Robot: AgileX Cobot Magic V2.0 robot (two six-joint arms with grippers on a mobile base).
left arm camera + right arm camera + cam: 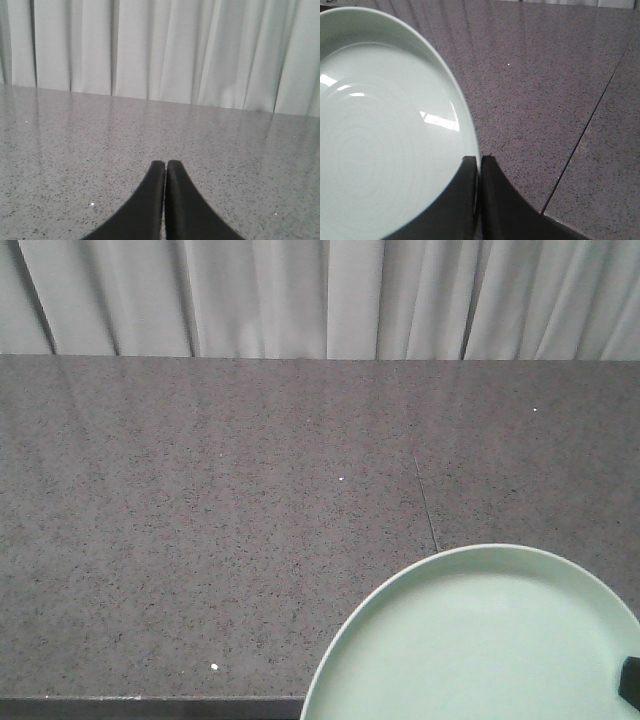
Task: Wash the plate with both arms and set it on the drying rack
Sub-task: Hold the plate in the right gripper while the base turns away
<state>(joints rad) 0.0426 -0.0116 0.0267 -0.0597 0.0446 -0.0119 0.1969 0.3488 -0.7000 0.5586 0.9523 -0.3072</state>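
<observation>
The pale mint-green plate (490, 640) fills the lower right of the front view, held above the dark speckled counter. In the right wrist view the plate (380, 130) takes up the left side, and my right gripper (479, 160) is shut on its rim, one finger over the plate's face and one behind it. A black bit of that gripper (630, 680) shows at the plate's right edge in the front view. My left gripper (166, 164) is shut on nothing, its tips pressed together above the counter. The drying rack is out of view.
The speckled grey stone counter (200, 520) runs back to pale pleated curtains (320, 295). A thin seam (425, 500) crosses the counter near the plate. The counter's front edge (150, 705) lies at the bottom of the front view.
</observation>
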